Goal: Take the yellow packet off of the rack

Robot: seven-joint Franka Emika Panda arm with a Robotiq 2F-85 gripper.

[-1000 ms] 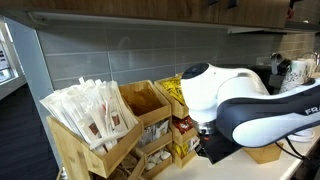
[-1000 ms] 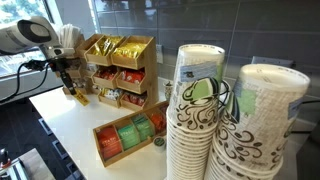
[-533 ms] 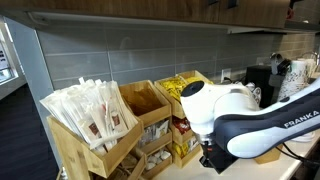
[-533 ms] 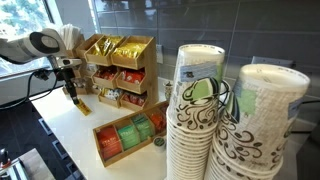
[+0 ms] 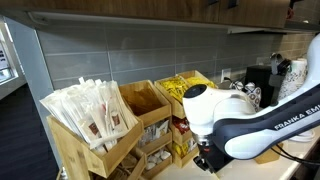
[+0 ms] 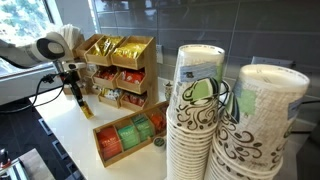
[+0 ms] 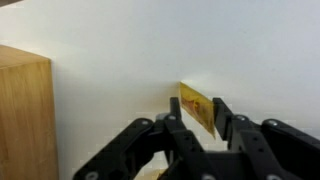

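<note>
As end effector (image 7: 196, 113) releases packet (image 7: 196, 104), rack (image 5: 72, 150) beside

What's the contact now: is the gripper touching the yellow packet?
Touching. The wrist view shows the yellow packet loose in the gripper, with the fingers opening around it.

The packet (image 7: 196, 106) between my fingers is yellow with a reddish-orange mark on its face. My gripper (image 7: 198, 120) is matt black. The arm (image 5: 235, 108) has white shells, black joints and dark lettering. The rack (image 6: 121, 70) is pale wood. Its top bins hold gold-yellow packs (image 6: 118, 47), lower bins red and brown. The sleeves (image 5: 93, 108) in the end bin are white with brown print. The tray (image 6: 104, 150) is the same wood and holds green and orange sachets (image 6: 128, 135). The cups (image 6: 196, 105) are cream with brown swirls and green patches. The counter (image 7: 150, 40) is white, the wall tiles (image 5: 100, 55) grey.
</note>
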